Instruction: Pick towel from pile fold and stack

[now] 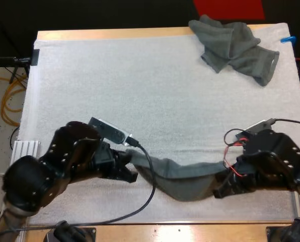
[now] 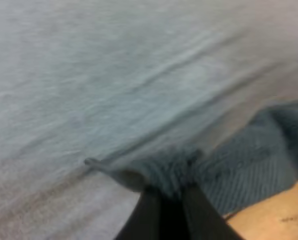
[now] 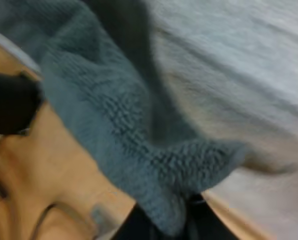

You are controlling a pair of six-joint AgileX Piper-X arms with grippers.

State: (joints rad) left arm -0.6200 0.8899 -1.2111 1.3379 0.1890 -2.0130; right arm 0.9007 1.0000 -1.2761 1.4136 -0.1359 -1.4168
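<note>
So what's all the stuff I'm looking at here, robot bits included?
held towel: one, dark grey-green, stretched between the two grippers along the mat's near edge, sagging in the middle.
crumpled towels: one heap, dark grey-green, at the mat's far right corner; how many are in it is unclear.
mat: one, white, covering most of the table.
table: one, wooden, showing around the mat's edges.
left gripper: one, black fingers shut on the held towel's left end.
right gripper: one, black fingers shut on its right end.

Left arm (image 1: 64, 161) and right arm (image 1: 273, 161) raised, wrists inward; both jaws tight on the towel (image 1: 190, 181).
</note>
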